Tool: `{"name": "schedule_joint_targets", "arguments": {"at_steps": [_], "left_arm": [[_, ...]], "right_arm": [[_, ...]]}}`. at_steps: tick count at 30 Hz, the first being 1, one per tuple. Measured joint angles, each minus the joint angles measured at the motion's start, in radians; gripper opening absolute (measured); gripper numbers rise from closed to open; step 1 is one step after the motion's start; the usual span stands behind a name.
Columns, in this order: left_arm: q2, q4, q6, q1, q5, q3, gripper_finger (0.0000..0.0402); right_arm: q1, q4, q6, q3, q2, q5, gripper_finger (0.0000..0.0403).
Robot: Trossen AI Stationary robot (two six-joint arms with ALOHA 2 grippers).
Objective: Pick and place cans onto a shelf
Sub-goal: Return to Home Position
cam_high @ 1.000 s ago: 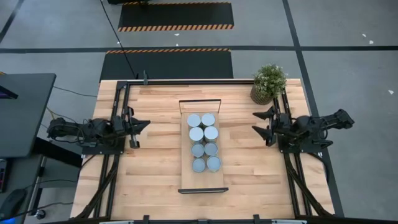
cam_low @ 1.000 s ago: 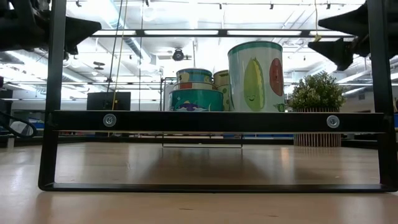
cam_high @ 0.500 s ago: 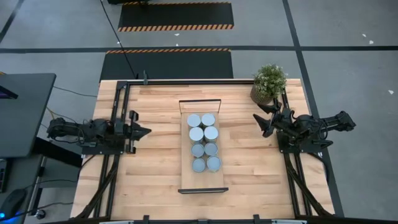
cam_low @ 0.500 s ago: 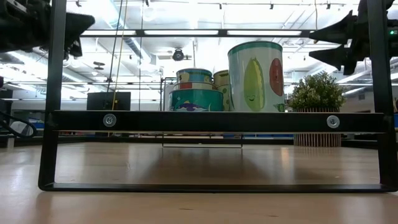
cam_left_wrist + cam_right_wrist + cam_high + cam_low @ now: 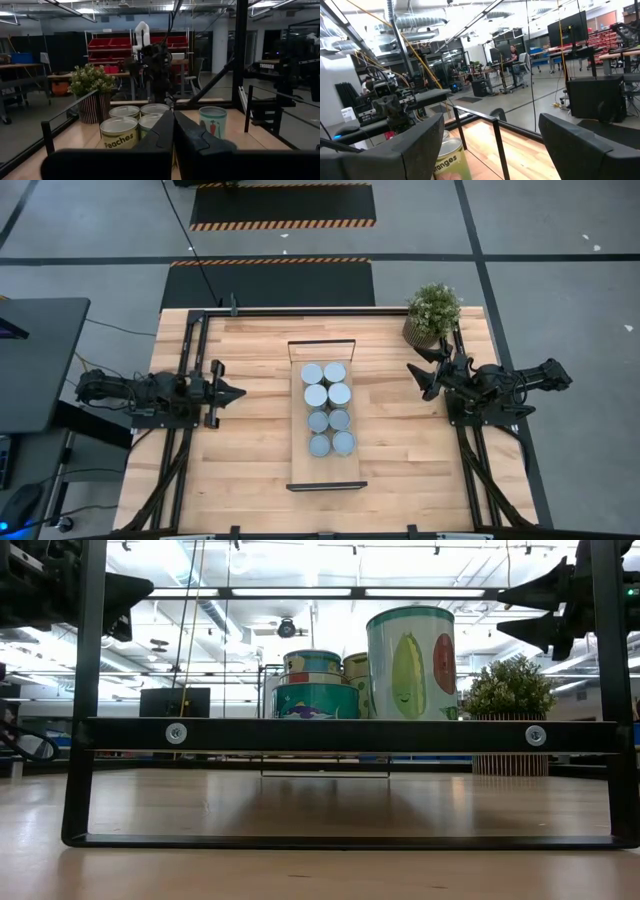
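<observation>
Several cans (image 5: 327, 408) with silvery lids stand in two rows, on their bases, on the light-wood shelf (image 5: 300, 470) at the table's middle. The shelf's black end frame (image 5: 350, 734) fills the low view, with the cans (image 5: 412, 662) behind it. My left gripper (image 5: 235, 391) hovers left of the shelf, shut and empty, pointing at the cans (image 5: 119, 132). My right gripper (image 5: 420, 372) hovers right of the shelf, open and empty, with one can (image 5: 447, 155) just ahead of it.
A potted plant (image 5: 432, 312) stands at the far right corner, just beyond my right gripper. Black frame rails (image 5: 190, 360) run along the table's left, right and far sides. Bare tabletop lies between each gripper and the shelf.
My left gripper has kept its fingers shut while staying left of the shelf. My right gripper has shifted a little toward the table's far edge, near the plant, and has stayed open. The cans and the shelf have kept still.
</observation>
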Motion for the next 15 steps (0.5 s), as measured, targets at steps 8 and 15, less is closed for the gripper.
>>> {"name": "schedule_joint_targets", "arguments": {"at_steps": [8,15], "left_arm": [[0.0,0.0,0.0,0.0,0.0,0.0,0.0022],[0.0,0.0,0.0,0.0,0.0,0.0,0.0022]], "right_arm": [[0.0,0.0,0.0,0.0,0.0,0.0,0.0332],[0.0,0.0,0.0,0.0,0.0,-0.001,0.0332]]}}
